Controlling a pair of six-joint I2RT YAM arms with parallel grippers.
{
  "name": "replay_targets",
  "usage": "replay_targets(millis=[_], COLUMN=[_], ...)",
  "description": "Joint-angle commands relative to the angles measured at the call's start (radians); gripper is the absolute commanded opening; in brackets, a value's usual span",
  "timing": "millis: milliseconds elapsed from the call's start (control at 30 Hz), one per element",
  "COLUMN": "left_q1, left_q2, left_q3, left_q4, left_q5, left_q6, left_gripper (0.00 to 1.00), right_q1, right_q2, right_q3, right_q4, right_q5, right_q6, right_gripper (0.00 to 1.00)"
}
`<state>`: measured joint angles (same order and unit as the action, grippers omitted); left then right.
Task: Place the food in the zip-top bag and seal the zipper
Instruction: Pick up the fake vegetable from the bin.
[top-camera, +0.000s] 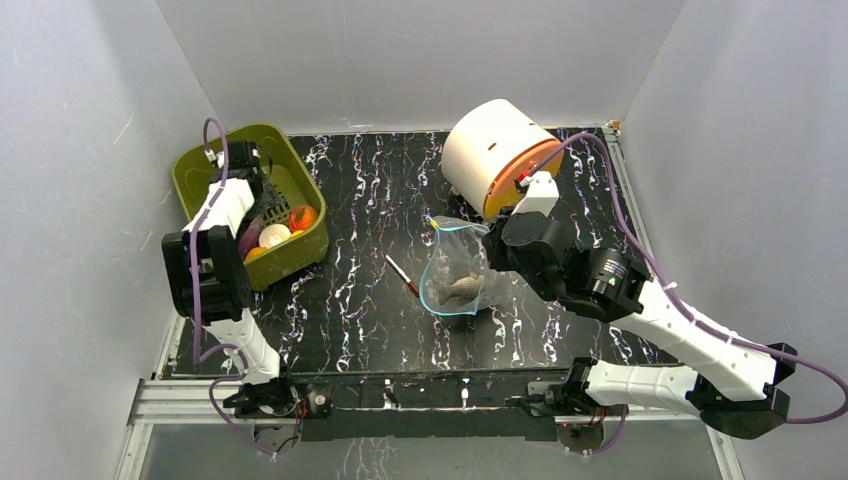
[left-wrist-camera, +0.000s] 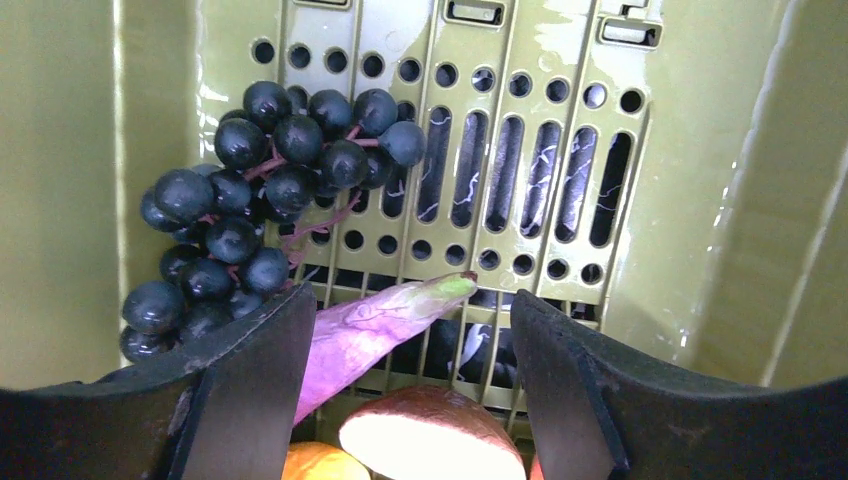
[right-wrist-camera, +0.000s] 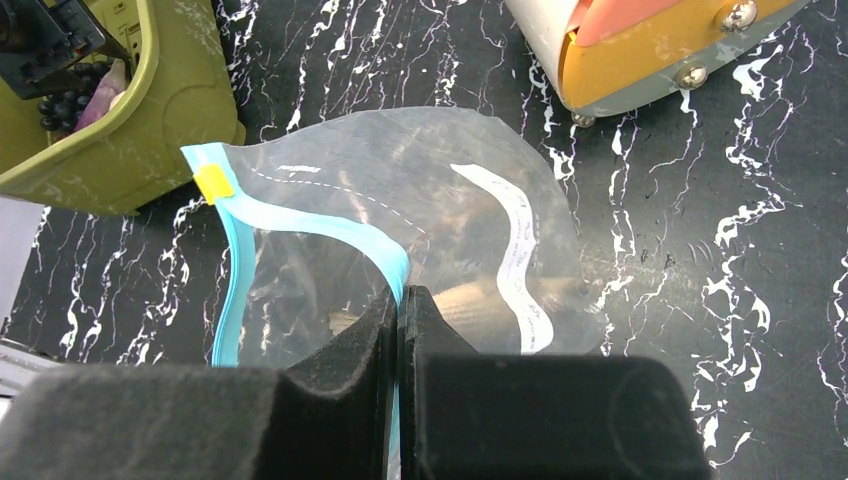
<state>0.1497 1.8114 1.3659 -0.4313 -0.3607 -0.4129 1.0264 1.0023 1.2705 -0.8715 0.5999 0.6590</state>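
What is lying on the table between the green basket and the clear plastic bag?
A thin red-tipped pen lies there on the dark table, nearer the bag than the basket. The overhead view shows it.

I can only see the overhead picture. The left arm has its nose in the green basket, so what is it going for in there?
Observer: Its wrist camera shows the left gripper open, with the purple piece lying between its fingers, not pinched.
Operator: Is anything else close by?
Observer: The dark grape cluster lies on the basket floor, to the left in that view.
Operator: And the other arm, does it really have hold of something?
Observer: Yes. In its own wrist view the right gripper is shut on the zipper of the zip-top bag.
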Motion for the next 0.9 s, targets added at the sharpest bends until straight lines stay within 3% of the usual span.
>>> replay_targets(millis=[0,200,467,567,633,700,800,867], left_q1=[0.007,-0.001,-0.020,-0.042,-0.042,-0.042,-0.053,-0.064], left_q2=[-0.016,0.001,0.011,0.021,0.026,0.032,0.030,0.023], left_q3=[-0.013,-0.019,-0.061,-0.063,-0.065,-0.067,-0.050,-0.031], left_q4=[0.039,0.074,0.117,0.118,0.117,0.116,0.112,0.101], left_q5=[-0.076,-0.049,0.044,0.003,-0.012,-0.018,-0.025,-0.058], left_q6=[0.125,0.187,0.210,0.228,0.226,0.228,0.250,0.264], left_gripper=[0.71,0.67,0.69,0.66,0.60,0.47,0.21,0.15], right_q1=[0.000,-0.001,-0.001,0.000,0.000,0.000,0.000,0.000], right_q2=[0.004,0.004,-0.011,-0.016,-0.017,-0.016,-0.016,-0.015], right_q3=[0.077,0.106,0.120,0.131,0.136,0.144,0.155,0.164], right_q4=[0.002,-0.030,-0.041,-0.052,-0.059,-0.066,-0.070,-0.071], right_q5=[0.031,0.052,0.067,0.077,0.081,0.083,0.089,0.097], right_q6=[-0.015,-0.010,-0.008,-0.005,-0.005,-0.004,-0.003,-0.003], right_gripper=[0.00,0.00,0.00,0.00,0.00,0.00,0.00,0.00])
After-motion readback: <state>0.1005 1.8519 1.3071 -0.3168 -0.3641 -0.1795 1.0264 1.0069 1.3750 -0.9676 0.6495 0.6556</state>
